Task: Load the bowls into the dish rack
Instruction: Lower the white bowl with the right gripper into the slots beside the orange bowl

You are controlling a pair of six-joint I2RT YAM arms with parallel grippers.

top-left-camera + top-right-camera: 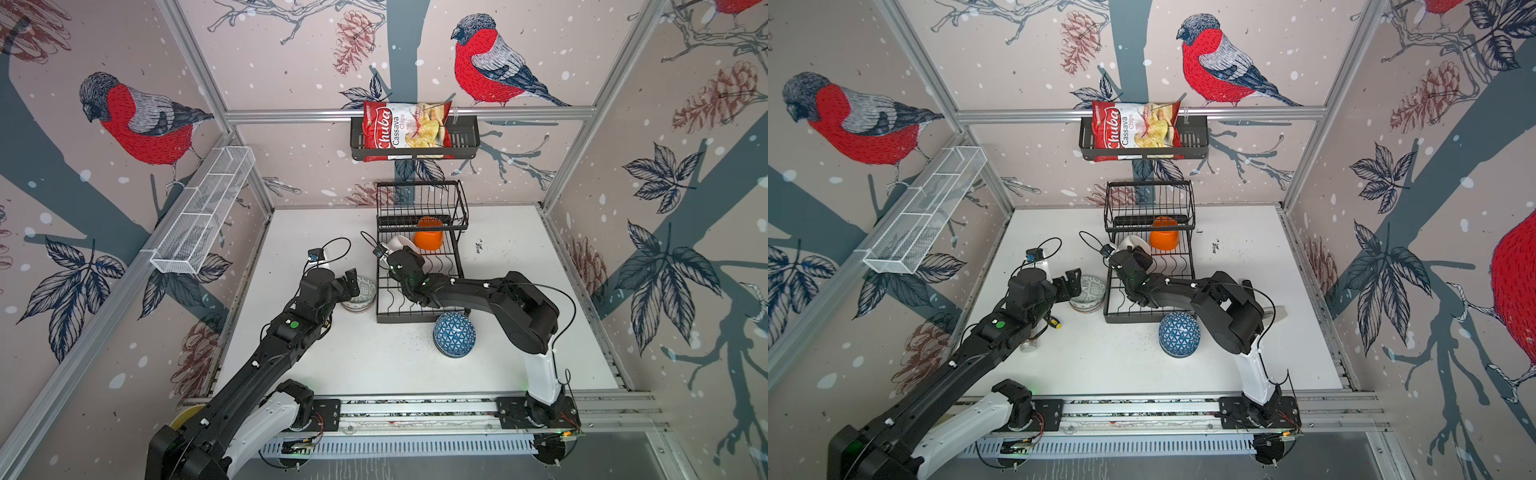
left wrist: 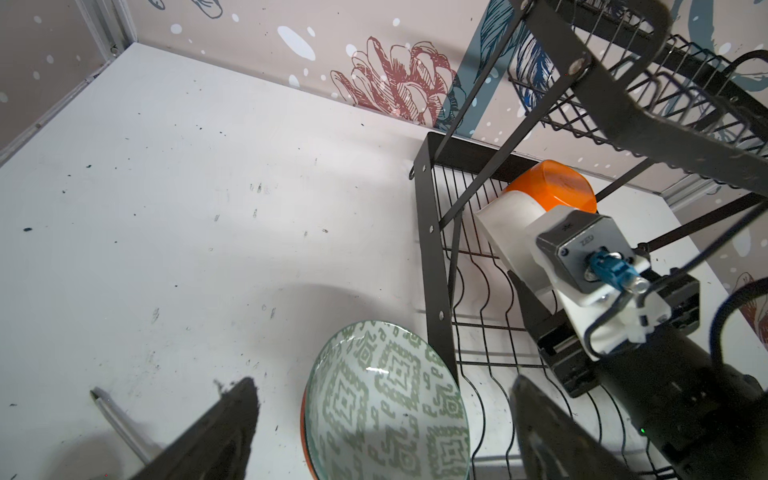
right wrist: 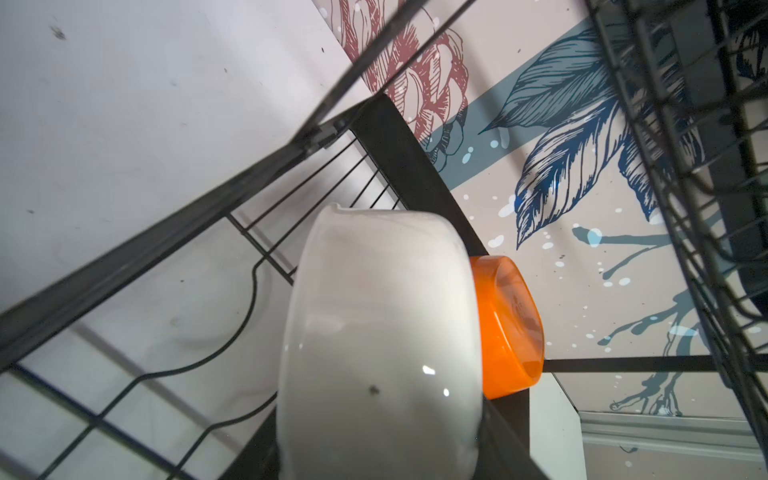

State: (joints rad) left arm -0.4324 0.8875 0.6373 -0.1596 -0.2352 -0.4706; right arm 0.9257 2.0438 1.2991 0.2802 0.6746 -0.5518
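The black wire dish rack (image 1: 407, 319) stands mid-table. An orange bowl (image 1: 428, 239) rests tipped on its lower tier. Beside it my right gripper (image 3: 382, 457) is shut on a plain white bowl (image 3: 382, 332), holding it on edge over the rack's wire dividers. My left gripper (image 2: 384, 384) hangs open above a green-patterned bowl (image 2: 386, 407), which tops a small stack (image 1: 365, 293) just left of the rack. A blue-patterned bowl (image 1: 454, 334) stands upright in front of the rack, under my right arm.
A wall basket (image 1: 465, 137) with a chips bag hangs above the rack. A white mesh shelf (image 1: 203, 212) runs along the left wall. A pen (image 2: 120, 424), a yellow-handled tool (image 1: 1054, 322) and a small jar (image 1: 1029, 345) lie under my left arm.
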